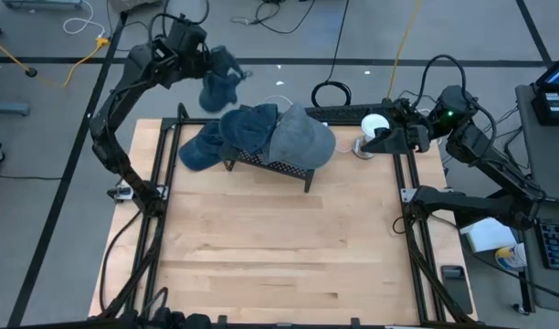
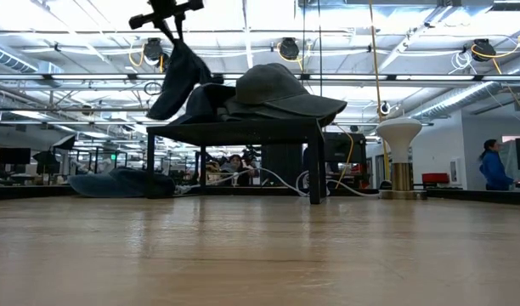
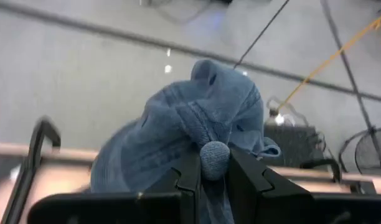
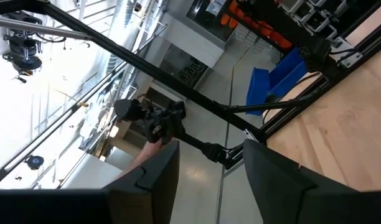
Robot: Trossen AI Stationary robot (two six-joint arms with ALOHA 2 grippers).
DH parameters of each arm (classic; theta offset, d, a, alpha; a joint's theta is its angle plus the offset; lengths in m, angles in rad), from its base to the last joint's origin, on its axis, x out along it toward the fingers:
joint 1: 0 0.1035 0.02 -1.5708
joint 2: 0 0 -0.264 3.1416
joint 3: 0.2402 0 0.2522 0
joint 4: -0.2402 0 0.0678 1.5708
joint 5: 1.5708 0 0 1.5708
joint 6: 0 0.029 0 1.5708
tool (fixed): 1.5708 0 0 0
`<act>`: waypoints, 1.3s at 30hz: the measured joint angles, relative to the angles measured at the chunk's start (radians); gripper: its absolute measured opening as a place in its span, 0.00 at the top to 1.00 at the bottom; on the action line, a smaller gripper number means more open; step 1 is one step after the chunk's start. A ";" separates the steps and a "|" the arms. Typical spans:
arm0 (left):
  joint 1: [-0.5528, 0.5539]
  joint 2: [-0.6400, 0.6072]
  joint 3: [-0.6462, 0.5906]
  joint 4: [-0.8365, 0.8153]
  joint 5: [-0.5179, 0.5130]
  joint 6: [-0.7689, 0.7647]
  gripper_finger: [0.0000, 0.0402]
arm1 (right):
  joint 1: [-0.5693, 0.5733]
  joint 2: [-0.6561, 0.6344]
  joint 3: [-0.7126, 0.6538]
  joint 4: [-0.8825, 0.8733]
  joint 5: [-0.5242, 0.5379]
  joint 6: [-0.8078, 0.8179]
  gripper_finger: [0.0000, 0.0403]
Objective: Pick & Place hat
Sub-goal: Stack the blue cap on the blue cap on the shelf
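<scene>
Pinched only at its crown button by the left end effector (image 3: 213, 177), the soft blue denim cap (image 1: 220, 82) dangles just past the tabletop's (image 1: 279, 247) far-left corner and could slip free if swung.

Left arm: rises from its base at the left edge of the worktop (image 1: 261, 256), bends at the elbow and reaches past the far left corner.
Left gripper (image 1: 209, 66): raised high, fingers (image 3: 189, 177) pinched tight on the crown button of a blue hat (image 3: 190, 134), which dangles below it.
Right arm: folded high beside the worktop's right edge, forearm pointing inward near the far right corner.
Right gripper (image 1: 382, 134): fingers (image 4: 156, 171) partly spread, nothing between them, tilted toward the room beyond.
</scene>
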 joint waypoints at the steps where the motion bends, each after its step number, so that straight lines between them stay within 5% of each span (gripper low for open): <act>1: 0.002 0.000 0.000 -0.024 0.012 -0.016 0.88 | 0.000 0.002 0.000 0.000 0.000 0.000 0.58; 11: -0.015 0.000 0.000 -0.163 0.032 -0.046 0.88 | 0.000 0.005 0.000 0.000 0.000 -0.019 0.58; 23: -0.144 0.088 0.000 -0.129 -0.025 -0.098 0.88 | 0.000 0.003 0.000 0.000 -0.001 -0.020 0.58; 39: -0.282 0.305 0.000 -0.042 0.137 -0.132 0.88 | 0.000 -0.011 0.000 0.000 -0.001 -0.035 0.58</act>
